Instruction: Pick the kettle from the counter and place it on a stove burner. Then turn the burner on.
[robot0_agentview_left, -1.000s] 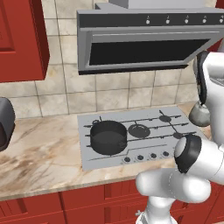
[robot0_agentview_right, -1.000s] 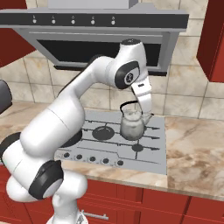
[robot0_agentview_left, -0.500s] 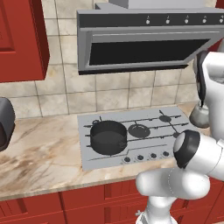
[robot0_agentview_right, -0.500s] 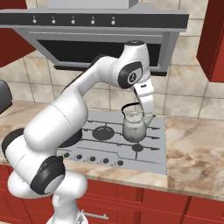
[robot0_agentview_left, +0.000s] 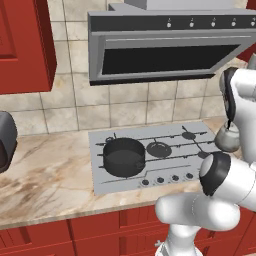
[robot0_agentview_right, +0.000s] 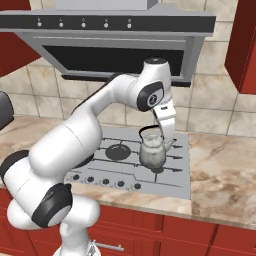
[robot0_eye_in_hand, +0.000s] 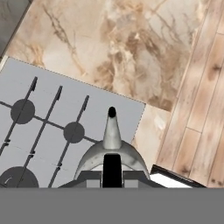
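The small silver-grey kettle (robot0_agentview_right: 152, 153) hangs just above the right side of the grey cooktop (robot0_agentview_right: 179, 186), and my gripper (robot0_agentview_right: 159, 134) is shut on its thin black handle. From the left base the kettle (robot0_agentview_left: 227, 140) shows beside my white arm. In the hand view the kettle (robot0_eye_in_hand: 112, 151) sits right below my gripper (robot0_eye_in_hand: 112, 176), spout pointing away. A small round stove burner (robot0_eye_in_hand: 73, 132) lies just left of the spout under thin grate bars. The marbled counter (robot0_eye_in_hand: 131, 48) spreads beyond the cooktop's edge.
A wide black pot (robot0_agentview_left: 123, 156) stands on the cooktop's left burner. A row of knobs (robot0_agentview_left: 167, 179) runs along the front edge. The range hood (robot0_agentview_left: 165, 50) overhangs the stove. A dark appliance (robot0_agentview_left: 5, 140) sits at the far left, and wooden floor (robot0_eye_in_hand: 197, 113) shows past the counter.
The kettle has come down a little toward the right side of the cooktop, still in my grip. The pot has not moved.
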